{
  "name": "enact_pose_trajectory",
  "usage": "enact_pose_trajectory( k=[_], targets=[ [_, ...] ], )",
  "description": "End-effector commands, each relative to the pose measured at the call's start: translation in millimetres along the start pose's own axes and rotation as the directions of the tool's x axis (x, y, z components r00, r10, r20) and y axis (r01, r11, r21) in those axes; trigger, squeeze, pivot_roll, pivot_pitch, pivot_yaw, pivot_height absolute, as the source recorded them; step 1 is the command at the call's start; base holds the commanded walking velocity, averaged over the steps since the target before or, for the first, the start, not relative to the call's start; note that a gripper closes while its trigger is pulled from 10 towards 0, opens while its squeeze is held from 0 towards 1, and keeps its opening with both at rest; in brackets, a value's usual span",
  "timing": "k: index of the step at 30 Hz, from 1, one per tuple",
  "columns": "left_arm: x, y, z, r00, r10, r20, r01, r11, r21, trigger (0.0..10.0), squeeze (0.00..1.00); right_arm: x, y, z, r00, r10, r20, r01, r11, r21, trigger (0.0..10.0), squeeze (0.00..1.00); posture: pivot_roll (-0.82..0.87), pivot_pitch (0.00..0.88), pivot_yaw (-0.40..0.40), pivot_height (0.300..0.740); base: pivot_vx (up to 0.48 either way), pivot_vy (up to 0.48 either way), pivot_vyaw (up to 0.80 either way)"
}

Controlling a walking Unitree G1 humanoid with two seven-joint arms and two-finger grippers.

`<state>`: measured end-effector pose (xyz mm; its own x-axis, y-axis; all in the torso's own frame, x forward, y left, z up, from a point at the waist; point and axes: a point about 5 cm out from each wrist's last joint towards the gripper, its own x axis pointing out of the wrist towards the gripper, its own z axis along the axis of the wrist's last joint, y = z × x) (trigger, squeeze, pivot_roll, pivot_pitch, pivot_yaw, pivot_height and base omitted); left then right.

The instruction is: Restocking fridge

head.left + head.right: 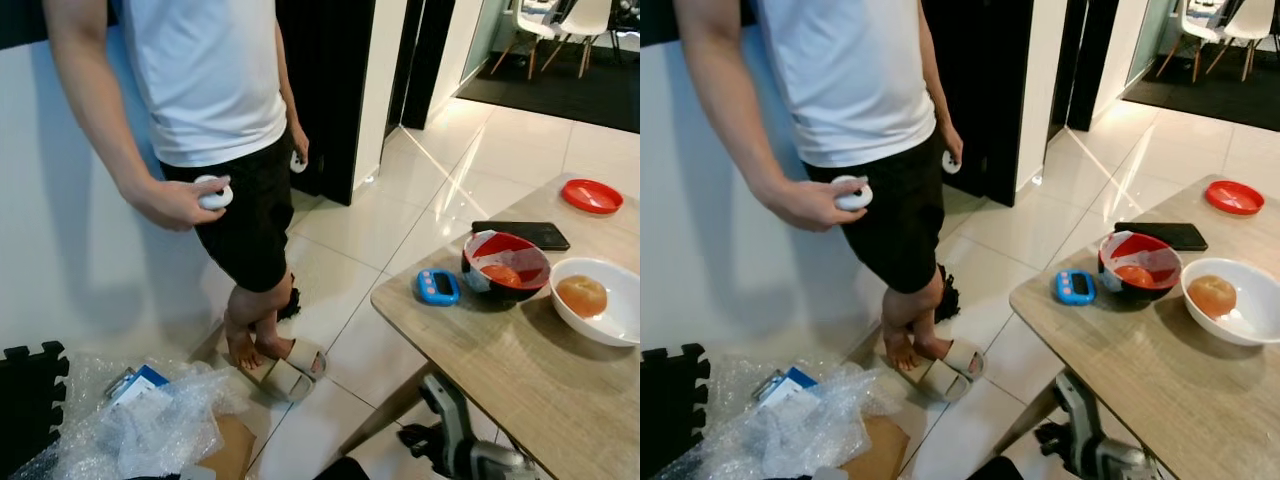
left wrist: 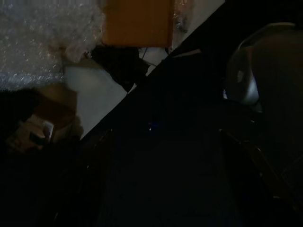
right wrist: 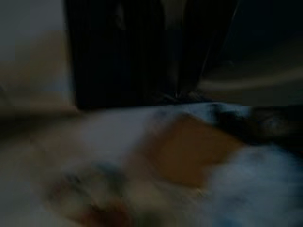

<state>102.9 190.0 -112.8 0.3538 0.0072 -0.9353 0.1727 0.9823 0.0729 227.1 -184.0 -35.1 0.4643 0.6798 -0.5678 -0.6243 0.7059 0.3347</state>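
Note:
A wooden table point(image 1: 500, 370) stands at my right. On it sit a white bowl point(image 1: 607, 334) holding a round orange food item point(image 1: 583, 296), and a red-and-black bowl point(image 1: 505, 268) partly covered with film. My right arm point(image 1: 455, 430) hangs low beside the table's near edge, its silver links showing. The left wrist view is very dark, with bubble wrap point(image 2: 42, 42) and brown cardboard point(image 2: 137, 21) on the floor. The right wrist view is blurred and shows a pale floor with a brown patch point(image 3: 189, 146).
A person point(image 1: 210, 90) stands close at the front left, a white controller point(image 1: 213, 192) in each hand. A blue timer point(image 1: 437, 287), a black phone point(image 1: 521, 235) and a red plate point(image 1: 591, 196) also lie on the table. Bubble wrap point(image 1: 140, 420), cardboard and a black foam mat point(image 1: 30, 390) litter the floor.

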Motion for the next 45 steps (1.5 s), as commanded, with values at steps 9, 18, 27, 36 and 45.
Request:
enact_pose_trajectory(
  k=[9,18,27,36,45],
  targets=[
    [-7.3,15.2,-31,0.998,-0.009,-0.068,0.009,1.000,-0.009,10.0,0.00,-8.1,10.4,-1,0.928,0.299,-0.224,-0.339,0.925,-0.173,10.0,0.00,0.01,0.000,-0.026,0.740,0.000,0.000,0.00],
    [-7.4,13.1,-31,0.998,-0.021,-0.062,0.020,1.000,-0.014,10.0,0.00,-11.8,35.4,22,0.760,0.596,-0.260,-0.647,0.735,-0.205,10.0,0.00,0.00,0.000,-0.025,0.740,0.000,0.000,0.00],
    [-5.3,6.6,-25,0.998,-0.032,-0.048,0.032,0.999,-0.013,10.0,0.00,-21.9,55.5,41,0.665,0.684,-0.301,-0.747,0.614,-0.255,10.0,0.00,-0.01,0.000,-0.028,0.740,0.000,0.000,0.00],
    [-5.7,6.7,-27,0.998,-0.031,-0.054,0.031,0.999,-0.013,10.0,0.00,-31.7,75.2,50,0.611,0.741,-0.279,-0.791,0.553,-0.263,10.0,0.00,-0.01,0.000,-0.032,0.740,0.000,0.000,0.00],
    [-5.9,6.7,-28,0.998,-0.031,-0.055,0.030,0.999,-0.017,10.0,0.00,-31.5,84.5,132,0.631,0.758,0.164,-0.670,0.639,-0.379,10.0,0.00,0.00,0.000,-0.031,0.740,0.000,0.000,0.00]
  ],
)
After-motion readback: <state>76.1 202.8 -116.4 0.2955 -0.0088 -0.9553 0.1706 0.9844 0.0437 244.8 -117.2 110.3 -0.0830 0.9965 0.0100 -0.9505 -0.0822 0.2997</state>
